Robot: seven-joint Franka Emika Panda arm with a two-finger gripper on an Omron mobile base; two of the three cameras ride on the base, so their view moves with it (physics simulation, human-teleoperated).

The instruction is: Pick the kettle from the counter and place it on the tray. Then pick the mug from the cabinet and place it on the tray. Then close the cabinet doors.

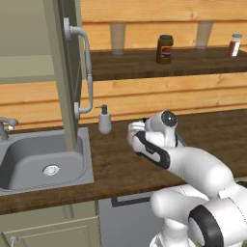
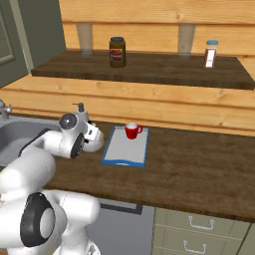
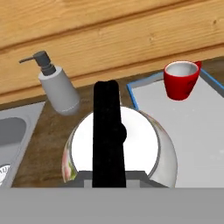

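Gripper (image 2: 95, 135) closed narrow on the black arched handle of the kettle (image 3: 120, 151), white round body hanging just below the hand, seemingly lifted off the counter (image 2: 199, 169) beside the tray's left edge. Judged as the carrying step of the kettle move: not yet over the tray. Next move calls for shifting right over the bare pale area of the tray (image 2: 122, 152), lowering, then releasing, clear of the mug.

Mug (image 2: 132, 131) standing upright already on the tray, at its far edge near the middle. Soap dispenser (image 3: 59, 87) near the wall behind the kettle, sink (image 1: 29, 159) further left.

Hand view gives the grip and kettle close up; right base view gives the tray's whole outline; left base view alone gives the open cabinet door (image 1: 62, 72) with its bar handle, tray hidden there behind the arm.
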